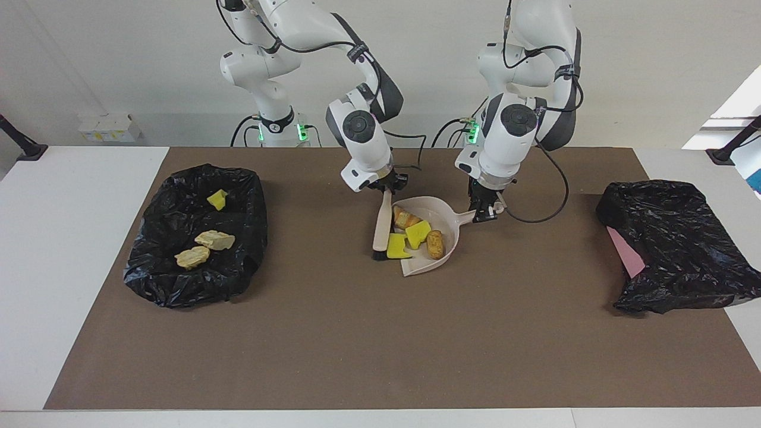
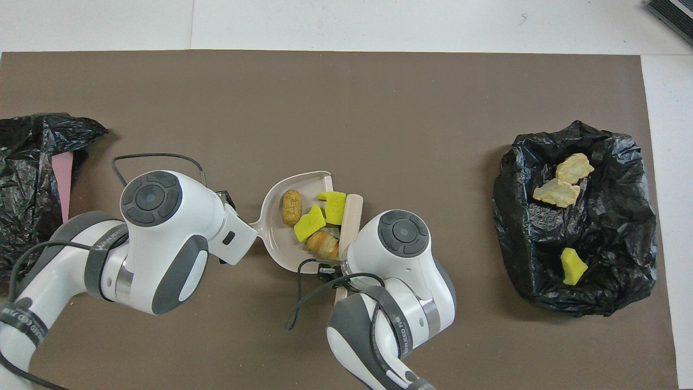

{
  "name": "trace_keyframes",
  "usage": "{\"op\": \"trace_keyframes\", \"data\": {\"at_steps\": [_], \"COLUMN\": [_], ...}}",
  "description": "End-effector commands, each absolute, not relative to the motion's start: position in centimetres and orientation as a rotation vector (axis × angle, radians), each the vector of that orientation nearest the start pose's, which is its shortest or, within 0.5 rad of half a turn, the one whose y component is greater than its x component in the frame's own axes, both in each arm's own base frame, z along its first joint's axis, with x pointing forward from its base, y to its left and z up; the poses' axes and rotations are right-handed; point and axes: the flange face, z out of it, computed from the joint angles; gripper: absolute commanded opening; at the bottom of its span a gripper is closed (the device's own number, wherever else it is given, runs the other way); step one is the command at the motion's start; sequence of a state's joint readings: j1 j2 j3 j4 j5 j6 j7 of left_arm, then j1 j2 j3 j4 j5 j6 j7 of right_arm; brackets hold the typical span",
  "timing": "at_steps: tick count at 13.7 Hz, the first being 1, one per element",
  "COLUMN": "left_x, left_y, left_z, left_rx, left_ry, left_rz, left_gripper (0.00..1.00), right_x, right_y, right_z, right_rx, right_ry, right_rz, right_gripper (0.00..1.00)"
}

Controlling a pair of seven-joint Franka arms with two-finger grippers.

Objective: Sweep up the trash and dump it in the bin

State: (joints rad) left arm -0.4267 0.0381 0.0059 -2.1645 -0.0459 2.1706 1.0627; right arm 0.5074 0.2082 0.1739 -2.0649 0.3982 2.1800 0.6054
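Seven scraps of trash show in all, clock directions read on the overhead view with twelve pointing away from the robots. The left gripper (image 1: 486, 208) is clamped on the handle of the beige dustpan (image 1: 439, 208), which lies flat on the mat with its mouth toward three o'clock. The right gripper (image 1: 385, 185) is clamped on the handle of the brush (image 1: 382, 223), whose bristle end sits at the pan's mouth. Three scraps lie in the pan: a croissant-like lump (image 1: 405, 217), a yellow sponge chunk (image 1: 418, 233) and a brown lump (image 1: 435, 244). A second yellow chunk (image 1: 397, 245) sits at the pan's lip, touching the brush; whether it is fully aboard I cannot tell. Well apart at three o'clock of the pan, the black-lined bin (image 1: 178, 291) holds three more: one yellow piece (image 1: 216, 199) and two tan lumps (image 1: 215, 239). Judgement: roughly half done; the last sweep is nearly finished, and one lift and dump into the bin is left. No loose scraps show elsewhere. At nine o'clock lies a crumpled black bag (image 1: 672, 238) with something pink under it. The surface is a brown mat (image 1: 380, 345) on a white table (image 1: 59, 267); a plain white wall (image 1: 654, 59) stands past the arms' bases.
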Motion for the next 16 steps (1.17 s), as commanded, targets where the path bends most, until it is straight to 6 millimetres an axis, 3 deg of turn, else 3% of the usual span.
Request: {"op": "trace_keyframes", "data": {"at_steps": [1,3,7,10,14,16], "left_x": [48.5,48.7,49.7,50.3,51.5,51.6], "left_y": [-22.2,-22.2,-21.4,-20.8,-18.9,-18.5], "left_z": [37.7,37.7,37.5,37.5,37.2,37.2], "left_rx": [-2.369,-2.342,-2.197,-2.228,-2.353,-2.388], "left_ry": [2.110,2.133,2.248,2.234,2.240,2.242], "left_rz": [0.002,-0.014,-0.102,-0.139,-0.226,-0.250], "left_gripper": [0.00,0.00,0.00,0.00,0.00,0.00], "right_x": [43.5,43.3,41.6,39.6,39.4,39.3], "right_y": [39.4,40.0,39.3,39.7,39.4,39.1], "right_z": [34.4,35.6,38.9,39.1,39.2,40.4], "right_rx": [-2.835,-2.838,-2.862,-2.890,-2.926,-2.920], "right_ry": [0.230,0.195,0.120,0.063,0.002,-0.003], "right_rz": [0.421,0.456,0.504,0.547,0.514,0.491], "right_gripper": [0.00,0.00,0.00,0.00,0.00,0.00]}}
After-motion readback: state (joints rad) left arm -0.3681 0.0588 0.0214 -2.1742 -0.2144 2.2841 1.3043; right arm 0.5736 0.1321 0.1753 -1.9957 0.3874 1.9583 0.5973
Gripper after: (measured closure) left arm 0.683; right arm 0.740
